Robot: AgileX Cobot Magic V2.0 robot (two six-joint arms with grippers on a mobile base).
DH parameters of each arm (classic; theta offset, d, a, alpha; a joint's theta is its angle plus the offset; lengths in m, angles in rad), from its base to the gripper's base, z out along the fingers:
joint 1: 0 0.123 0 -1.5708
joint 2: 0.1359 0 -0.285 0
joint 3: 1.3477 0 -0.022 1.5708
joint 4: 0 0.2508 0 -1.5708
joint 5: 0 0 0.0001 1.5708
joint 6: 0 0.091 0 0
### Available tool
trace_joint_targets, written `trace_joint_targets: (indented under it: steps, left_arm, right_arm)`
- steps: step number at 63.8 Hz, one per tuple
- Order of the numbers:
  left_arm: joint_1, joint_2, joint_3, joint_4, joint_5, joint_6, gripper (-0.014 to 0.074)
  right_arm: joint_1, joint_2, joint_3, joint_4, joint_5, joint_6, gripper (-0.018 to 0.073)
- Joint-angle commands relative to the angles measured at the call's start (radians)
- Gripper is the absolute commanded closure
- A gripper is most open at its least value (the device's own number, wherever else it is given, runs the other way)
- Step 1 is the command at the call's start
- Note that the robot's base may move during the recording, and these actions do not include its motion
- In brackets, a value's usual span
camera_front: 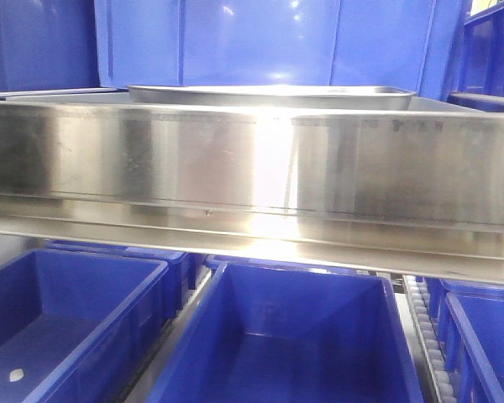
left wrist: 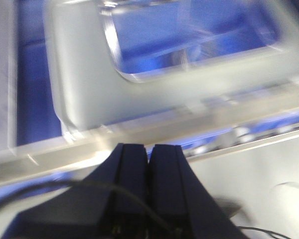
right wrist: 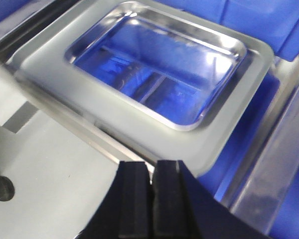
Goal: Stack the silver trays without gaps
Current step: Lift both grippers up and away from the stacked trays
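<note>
A silver tray (camera_front: 273,95) lies on the top shelf behind the steel rail; only its rim shows in the front view. In the right wrist view the tray (right wrist: 154,79) is a shiny basin with a wide flat rim, just beyond my right gripper (right wrist: 150,167), which is shut and empty near the tray's near rim. In the blurred left wrist view the tray (left wrist: 154,64) lies ahead of my left gripper (left wrist: 149,149), which is shut and empty. I cannot tell whether this is one tray or a nested stack.
A long steel shelf rail (camera_front: 252,168) spans the front view. Blue bins (camera_front: 286,336) sit below it and more blue bins (camera_front: 260,42) stand behind the tray. A grey flat surface (right wrist: 45,164) lies left of my right gripper.
</note>
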Motion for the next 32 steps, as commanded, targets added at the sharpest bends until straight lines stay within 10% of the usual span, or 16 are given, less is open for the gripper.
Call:
trace_joint_targets:
  steps: [1,32]
  left_arm:
    - [-0.023,-0.12,0.107,0.0,-0.17,-0.014,0.0638]
    - [-0.042,-0.599,0.701,-0.032,-0.623,-0.014,0.0638]
  right_arm:
    - [0.009,-0.108,0.112,-0.027,-0.157,-0.039,0.0503]
    - [0.011,-0.637,0.735,-0.027,-0.56,-0.106,0.0503]
